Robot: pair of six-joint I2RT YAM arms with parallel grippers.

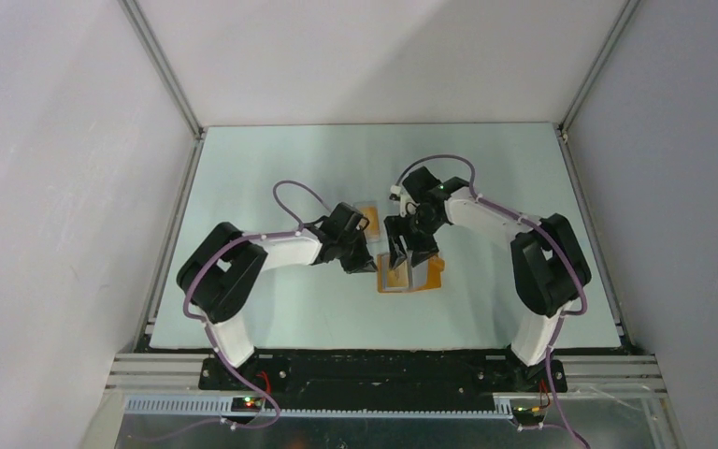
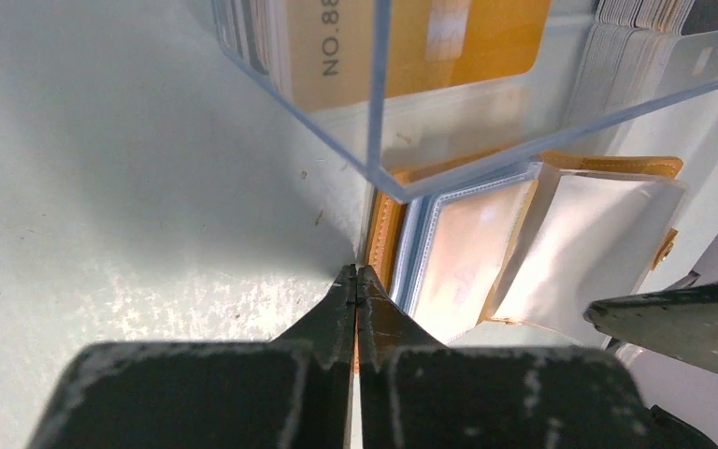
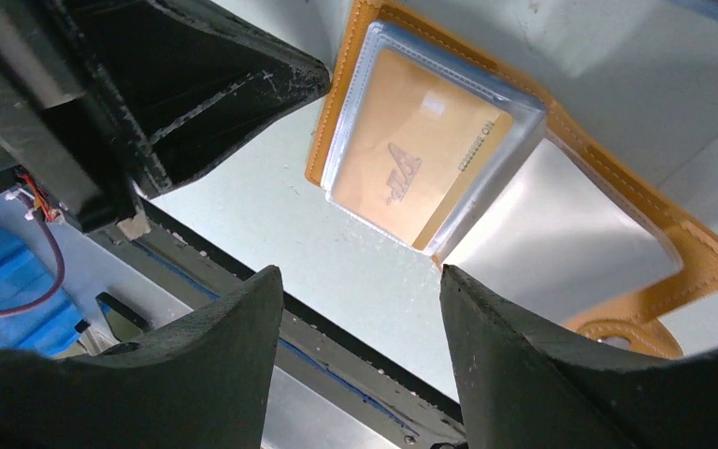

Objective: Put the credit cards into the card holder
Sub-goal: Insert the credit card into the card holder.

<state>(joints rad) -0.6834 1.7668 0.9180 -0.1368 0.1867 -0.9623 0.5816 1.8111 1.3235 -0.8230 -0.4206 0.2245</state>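
Bench (image 1: 271, 187): pale green, walled on three sides.

Left hand (image 1: 363, 265), left of centre, low to the bench. In its wrist view the left hand (image 2: 356, 276) has its fingers pressed together, nothing between them. The tips sit right at the orange stitched edge of the card holder (image 2: 561, 234); I cannot tell if they touch it.

Just beyond the left hand stands a clear plastic box (image 1: 370, 219). Seen close, the box (image 2: 374, 94) holds an orange card (image 2: 486, 37) on edge, printed "NO.88", with other card edges beside it.

Card holder (image 1: 433, 272) lies at bench centre, opened flat, orange leather outside and clear sleeves (image 2: 467, 253) fanned inside. From the right wrist the card holder (image 3: 682, 234) shows a gold card (image 3: 411, 159) tucked in the top sleeve, with a pale emblem on its face.

Right hand (image 1: 409, 251) hangs directly over the holder. Its wrist view shows the right hand (image 3: 360, 276) spread wide, gripping nothing, and the holder's near corner showing in the gap between the fingers.
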